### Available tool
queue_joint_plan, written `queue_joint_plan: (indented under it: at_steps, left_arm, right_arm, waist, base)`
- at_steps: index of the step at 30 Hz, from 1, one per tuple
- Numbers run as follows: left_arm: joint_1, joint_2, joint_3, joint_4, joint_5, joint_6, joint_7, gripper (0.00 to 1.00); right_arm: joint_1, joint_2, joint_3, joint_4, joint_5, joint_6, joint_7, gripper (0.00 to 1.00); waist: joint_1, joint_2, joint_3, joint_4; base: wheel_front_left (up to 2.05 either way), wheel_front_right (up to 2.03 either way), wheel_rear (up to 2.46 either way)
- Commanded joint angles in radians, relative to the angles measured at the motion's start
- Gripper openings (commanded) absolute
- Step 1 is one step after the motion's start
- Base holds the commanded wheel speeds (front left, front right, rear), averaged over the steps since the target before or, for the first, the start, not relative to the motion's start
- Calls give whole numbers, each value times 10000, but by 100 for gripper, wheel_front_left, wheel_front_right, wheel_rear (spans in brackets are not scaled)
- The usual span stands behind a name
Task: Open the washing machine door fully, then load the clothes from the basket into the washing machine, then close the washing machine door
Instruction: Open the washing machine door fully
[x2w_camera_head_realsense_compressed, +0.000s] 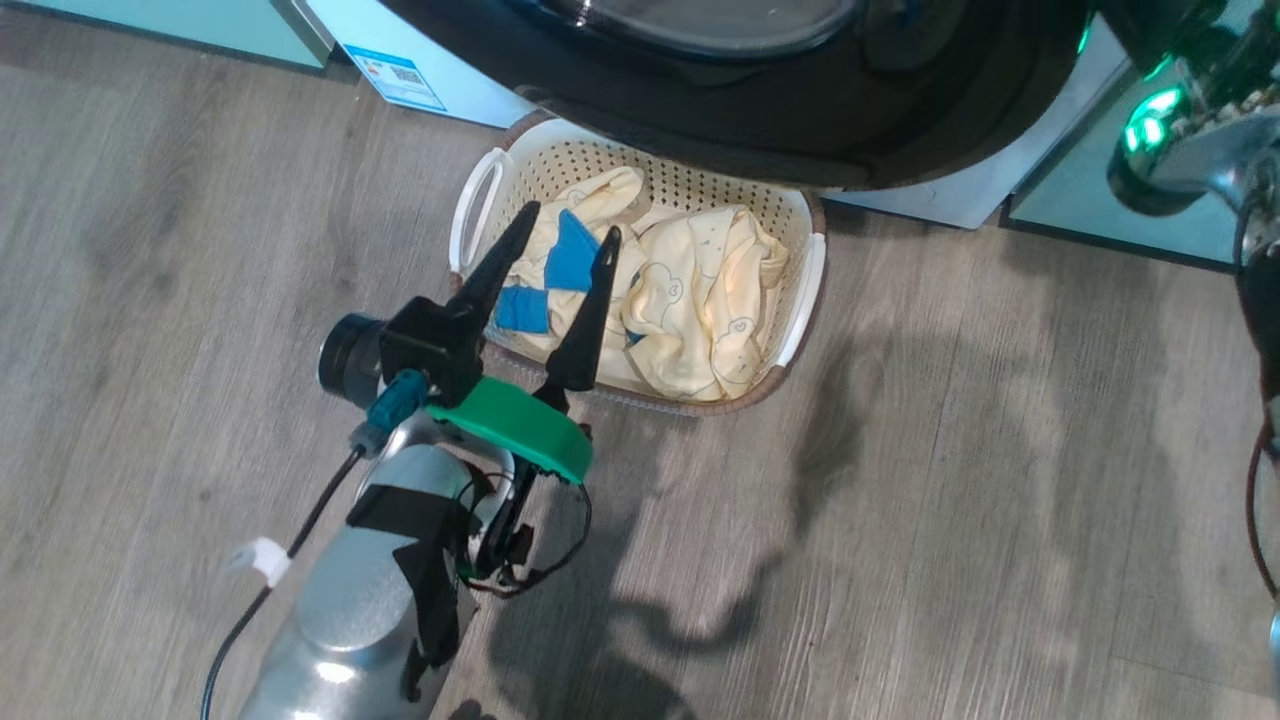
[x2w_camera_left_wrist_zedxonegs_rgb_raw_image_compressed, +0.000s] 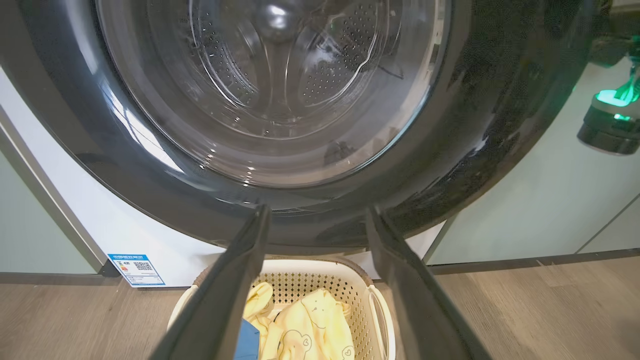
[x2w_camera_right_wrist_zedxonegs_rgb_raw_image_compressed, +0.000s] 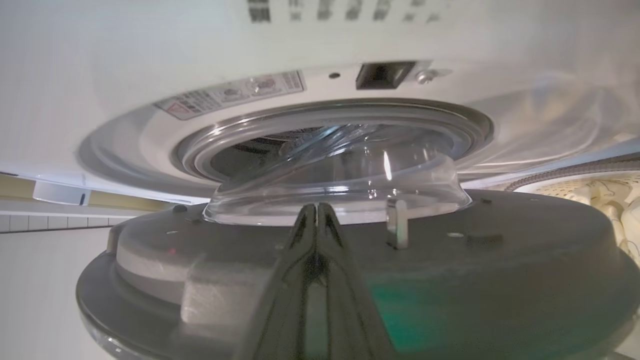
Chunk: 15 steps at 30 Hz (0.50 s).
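While our left hand (x2w_camera_head_realsense_compressed: 570, 220) hangs wide open just over the basket (x2w_camera_head_realsense_compressed: 800, 290), the clothes (x2w_camera_head_realsense_compressed: 690, 290) lie heaped inside it, pale yellow with blue patches. Our right hand (x2w_camera_right_wrist_zedxonegs_rgb_raw_image_compressed: 316, 210), pinched shut, points across the grey inner face of the washing machine door (x2w_camera_right_wrist_zedxonegs_rgb_raw_image_compressed: 500, 280).

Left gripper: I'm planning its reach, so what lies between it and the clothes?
Nothing: the stretch is bare. In the left wrist view the clothes in the basket show at the bottom edge, between the open left gripper's fingers, nothing in the way.
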Motion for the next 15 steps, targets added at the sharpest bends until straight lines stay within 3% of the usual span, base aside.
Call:
queue_joint_plan:
  at_steps: [1, 15]
  left_arm:
    - [-129, 149, 433, -315, 46, 52, -63, 100]
    - [249, 149, 562, -176, 87, 36, -63, 100]
  right_arm:
    - [156, 242, 167, -424, 85, -27, 234, 0]
    - [2033, 318, 657, -1909, 603, -27, 1179, 0]
  waist:
    - [0, 0, -40, -23]
    - [0, 0, -683, -227]
  base:
    - [0, 0, 0]
    - [0, 0, 0]
